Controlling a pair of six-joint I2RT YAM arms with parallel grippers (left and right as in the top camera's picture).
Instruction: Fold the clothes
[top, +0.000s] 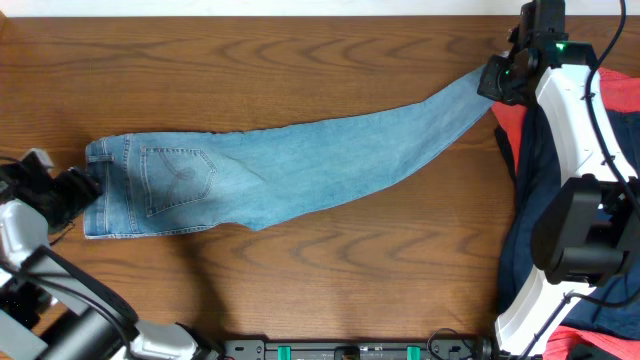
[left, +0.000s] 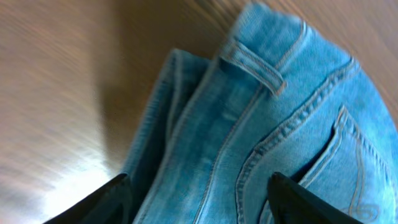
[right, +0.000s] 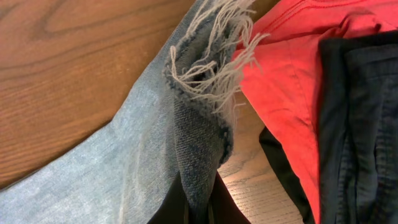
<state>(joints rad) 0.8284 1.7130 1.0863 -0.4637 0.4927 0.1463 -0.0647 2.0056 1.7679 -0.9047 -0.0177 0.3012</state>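
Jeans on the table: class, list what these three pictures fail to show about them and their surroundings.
1. Overhead: the jeans show one leg strip; any second leg beneath is hidden by denim.
2. Overhead: the frayed hem is covered by the right arm.
3. Left wrist: the left jaws' bases are cut off by the bottom edge; contact with the waistband is unclear.
4. Overhead: the red garment and dark garment are part-covered by that arm and cropped.

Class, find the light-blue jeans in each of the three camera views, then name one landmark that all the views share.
Overhead: the jeans stretch across the middle, waist end at left, leg end at upper right.
Left wrist: the jeans fill the centre and right, with a belt loop near the top.
Right wrist: the jeans run from lower left up to the frayed hem at top centre.
Shared landmark: the wooden table under the jeans.
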